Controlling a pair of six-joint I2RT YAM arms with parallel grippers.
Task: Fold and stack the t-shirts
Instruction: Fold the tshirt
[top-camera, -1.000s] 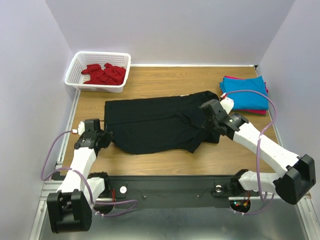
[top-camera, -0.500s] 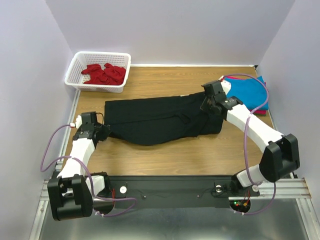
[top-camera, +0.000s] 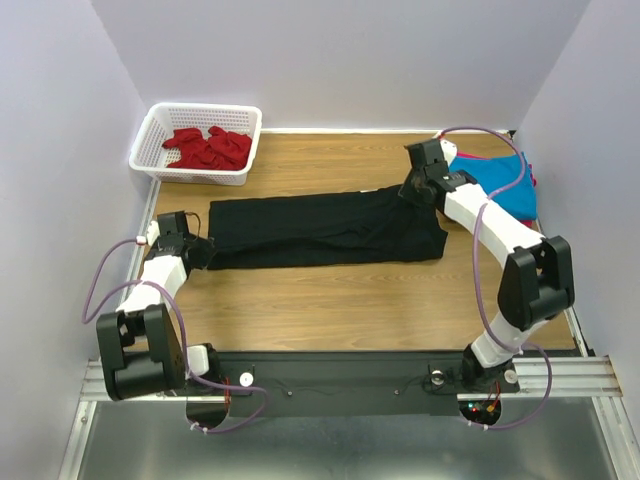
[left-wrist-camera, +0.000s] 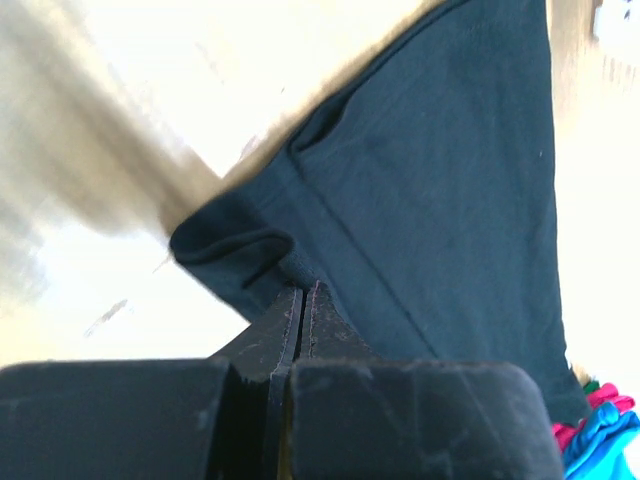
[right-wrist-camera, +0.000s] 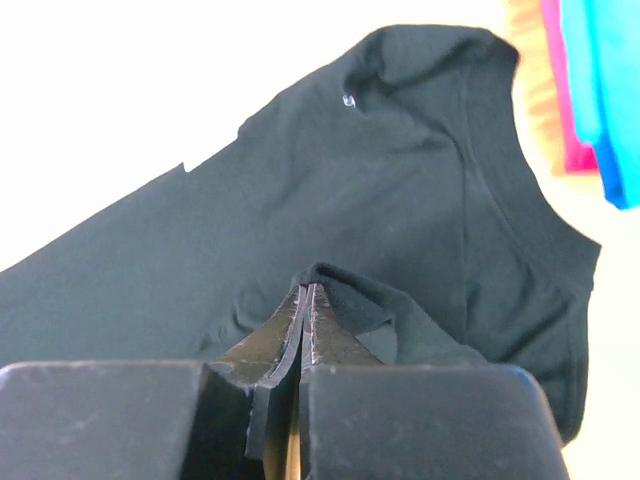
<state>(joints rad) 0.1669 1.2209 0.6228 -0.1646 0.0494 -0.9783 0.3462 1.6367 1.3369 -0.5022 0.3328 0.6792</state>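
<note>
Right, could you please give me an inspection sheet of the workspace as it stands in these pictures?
Surface: wooden table, bare in front of the shirt.
Job's things: black t-shirt stretched in a long band across the middle; turquoise t-shirt at far right, lying on pink-red cloth; red t-shirts crumpled in the white basket at far left.
Clutter: nothing seen.
Grippers: left gripper shut on the black t-shirt's left end; right gripper shut on a pinch of cloth at its right end.
Cables: left purple cable and right purple cable each loop free beside their arm.
Surroundings: plain pale walls; metal rail at the near edge.
</note>
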